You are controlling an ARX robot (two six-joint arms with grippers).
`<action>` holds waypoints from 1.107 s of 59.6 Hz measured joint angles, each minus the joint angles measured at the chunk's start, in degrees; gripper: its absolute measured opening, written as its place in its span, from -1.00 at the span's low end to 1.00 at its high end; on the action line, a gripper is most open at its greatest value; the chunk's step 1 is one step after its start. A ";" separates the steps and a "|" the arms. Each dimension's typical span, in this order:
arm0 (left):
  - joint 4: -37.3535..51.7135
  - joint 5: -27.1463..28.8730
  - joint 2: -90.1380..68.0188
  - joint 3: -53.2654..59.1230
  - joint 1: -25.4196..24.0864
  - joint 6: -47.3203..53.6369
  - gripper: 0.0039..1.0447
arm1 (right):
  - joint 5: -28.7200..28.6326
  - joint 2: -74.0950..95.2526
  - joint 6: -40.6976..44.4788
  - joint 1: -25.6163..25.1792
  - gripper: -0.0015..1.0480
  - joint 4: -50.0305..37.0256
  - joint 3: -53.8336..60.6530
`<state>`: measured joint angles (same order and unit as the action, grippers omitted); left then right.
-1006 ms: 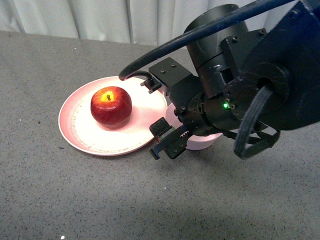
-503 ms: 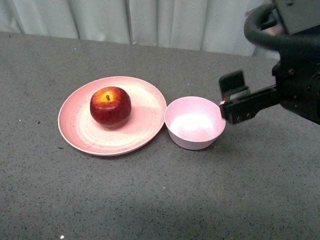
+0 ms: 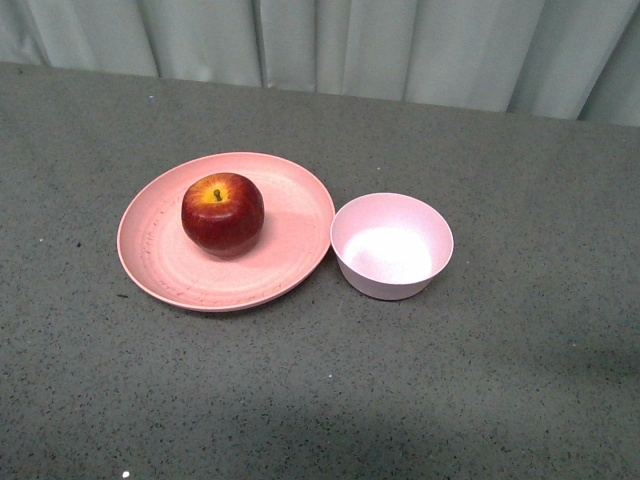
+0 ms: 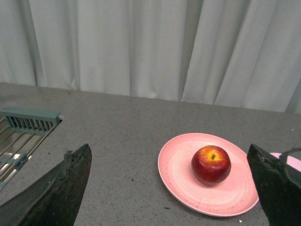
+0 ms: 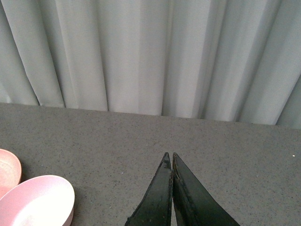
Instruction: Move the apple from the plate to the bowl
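The dark red apple (image 3: 222,213) with a yellow patch at its stem sits on the wide salmon-pink plate (image 3: 290,255). The small pale pink bowl (image 3: 391,245) stands empty just right of the plate, nearly touching it. Neither arm shows in the front view. In the left wrist view the apple (image 4: 210,165) and plate (image 4: 176,167) lie ahead, between the wide-open fingers of my left gripper (image 4: 171,188), which is some way short of them. My right gripper (image 5: 170,162) is shut and empty, with the bowl (image 5: 35,201) off to one side.
A grey-green wire rack (image 4: 26,129) shows at the edge of the left wrist view. Pale curtains (image 3: 330,45) hang behind the grey speckled table (image 3: 330,400).
The right arm, which covered the bowl and part of the plate a second ago, has swung off to the right and out of the front view. Apple, plate and bowl have not moved.
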<state>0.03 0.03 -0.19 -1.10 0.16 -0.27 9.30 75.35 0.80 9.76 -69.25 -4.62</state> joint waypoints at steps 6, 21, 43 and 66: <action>0.00 0.00 0.00 0.00 0.00 0.00 0.88 | -1.25 -5.60 -0.04 -1.44 -0.98 3.93 1.46; 0.00 0.00 0.00 0.02 0.00 0.00 0.88 | -4.04 -23.28 -0.17 -4.26 -0.98 20.57 2.49; 0.00 0.00 0.00 0.02 0.00 0.00 0.88 | -9.20 -41.20 -0.22 -9.62 -0.98 35.87 4.26; 0.00 0.00 0.00 0.00 0.00 0.00 0.88 | -9.22 -54.66 -0.22 -9.62 -0.98 48.48 4.28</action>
<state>0.03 0.03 -0.19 -1.10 0.16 -0.27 0.08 20.69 0.58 0.14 -20.78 -0.34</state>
